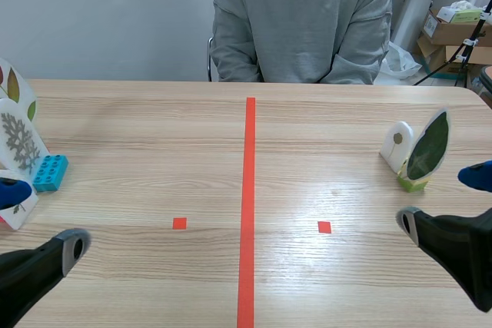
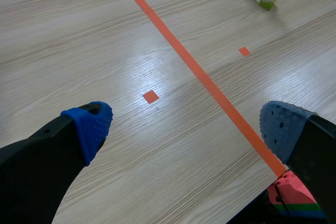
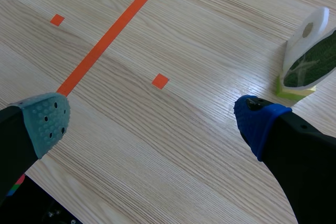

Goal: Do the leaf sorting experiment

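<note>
Checker: claws first, go.

Annotator: left claw [image 1: 42, 219] is spread wide and grips nothing, well above the near-left corner of the tabletop [image 1: 154, 128]. The right claw [image 1: 442, 200] is the same, fingers well apart with nothing between them, at the near-right corner.

Checker: leaf items?

Annotator: two groups. By the right edge, a green leaf card [image 1: 427, 147] stands upright in a yellow-green stand [image 1: 413, 183]. A white card [image 1: 397, 144] with a small brownish leaf is just behind it; can't tell if they touch. Both are just ahead of the right claw and apart from it. At the left edge there's a grey fern-leaf card [image 1: 21, 142] and a blue brick [image 1: 50, 172] at its foot. A spotted leaf card [image 1: 15, 86] sits behind those, partly cut off.

Checker: rest?

Annotator: tape line [image 1: 249, 190] runs down the middle, with one small square mark [image 1: 179, 223] on each side. A person [image 1: 304, 21] in a grey sweatshirt sits at the far edge.
</note>
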Controlling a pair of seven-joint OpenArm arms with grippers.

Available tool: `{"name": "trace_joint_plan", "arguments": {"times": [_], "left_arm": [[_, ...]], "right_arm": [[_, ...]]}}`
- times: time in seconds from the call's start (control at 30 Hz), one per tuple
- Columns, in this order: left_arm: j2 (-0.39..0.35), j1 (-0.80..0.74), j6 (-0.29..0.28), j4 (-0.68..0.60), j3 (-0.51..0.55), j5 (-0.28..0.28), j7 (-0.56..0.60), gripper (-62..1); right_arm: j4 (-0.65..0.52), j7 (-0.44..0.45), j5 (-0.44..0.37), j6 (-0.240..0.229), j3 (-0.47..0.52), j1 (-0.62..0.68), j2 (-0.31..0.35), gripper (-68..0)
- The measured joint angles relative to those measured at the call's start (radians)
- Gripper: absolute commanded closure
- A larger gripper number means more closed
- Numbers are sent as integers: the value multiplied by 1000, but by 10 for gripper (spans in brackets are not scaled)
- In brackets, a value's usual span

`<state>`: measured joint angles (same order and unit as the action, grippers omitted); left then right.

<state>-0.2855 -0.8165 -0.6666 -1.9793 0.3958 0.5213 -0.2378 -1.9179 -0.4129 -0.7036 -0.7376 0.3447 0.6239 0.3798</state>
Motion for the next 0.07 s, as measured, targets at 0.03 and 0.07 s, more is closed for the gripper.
{"name": "trace_joint_plan", "arguments": {"times": [0.03, 0.07], "left_arm": [[0, 3, 0, 1, 0, 0, 0, -602], [0, 7, 0, 1, 0, 0, 0, -602]], "right_arm": [[0, 0, 0, 0, 0, 0, 0, -653], [0, 0, 0, 0, 0, 0, 0, -653]]}}
